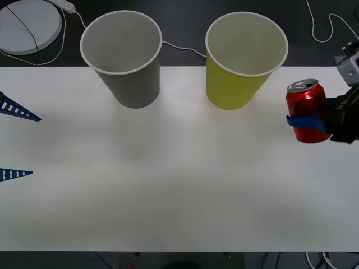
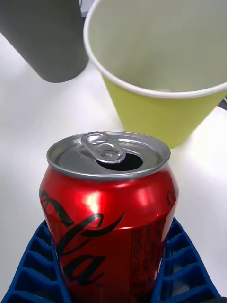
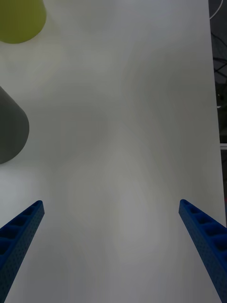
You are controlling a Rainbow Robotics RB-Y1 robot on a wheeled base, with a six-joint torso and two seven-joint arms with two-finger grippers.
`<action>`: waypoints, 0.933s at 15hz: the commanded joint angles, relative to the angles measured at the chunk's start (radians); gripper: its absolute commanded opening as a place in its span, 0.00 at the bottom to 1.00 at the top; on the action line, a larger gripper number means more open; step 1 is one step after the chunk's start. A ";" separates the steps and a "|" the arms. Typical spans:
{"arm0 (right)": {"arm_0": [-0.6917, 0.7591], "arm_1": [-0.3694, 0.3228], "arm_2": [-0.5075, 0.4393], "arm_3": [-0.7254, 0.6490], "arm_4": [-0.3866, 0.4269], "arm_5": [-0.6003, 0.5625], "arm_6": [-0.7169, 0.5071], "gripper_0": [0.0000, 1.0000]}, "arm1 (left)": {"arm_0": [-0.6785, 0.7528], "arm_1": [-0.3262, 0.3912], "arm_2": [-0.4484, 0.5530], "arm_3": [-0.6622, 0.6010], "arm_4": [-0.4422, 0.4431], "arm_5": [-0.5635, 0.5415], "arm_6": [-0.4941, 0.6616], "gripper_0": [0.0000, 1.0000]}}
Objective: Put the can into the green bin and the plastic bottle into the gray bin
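Table (image 1: pixel 179 196), white, is spread across the front view. Two bins are stood upright at its far edge: the gray bin (image 1: pixel 124 56) on the robot's left, the green bin (image 1: pixel 242 59) on the right, set apart from each other, pale insides shown. The can (image 1: pixel 307 111), red with a silver top and an opened pull tab, is held upright near the table's right edge, beside the green bin and not touching it. The right gripper (image 1: pixel 322 117) is clamped on the can's sides by its blue ribbed fingers (image 2: pixel 35 265). The left gripper (image 1: pixel 17 140) is parked at the table's left edge, jaws spread wide.
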 commanded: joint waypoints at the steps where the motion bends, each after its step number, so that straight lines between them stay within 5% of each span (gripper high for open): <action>1: -0.065 -0.023 -0.047 -0.001 0.000 -0.103 -0.035 0.00 | 0.000 0.000 0.000 0.000 0.000 0.000 0.000 1.00; 9: -0.424 -0.078 -0.001 0.085 -0.017 -0.396 -0.064 0.00 | 0.000 0.000 0.000 0.000 0.000 0.000 0.000 1.00; 14: -0.766 -0.092 0.285 0.219 0.026 -0.456 -0.078 0.00 | 0.000 0.000 0.000 0.000 0.000 0.000 0.000 1.00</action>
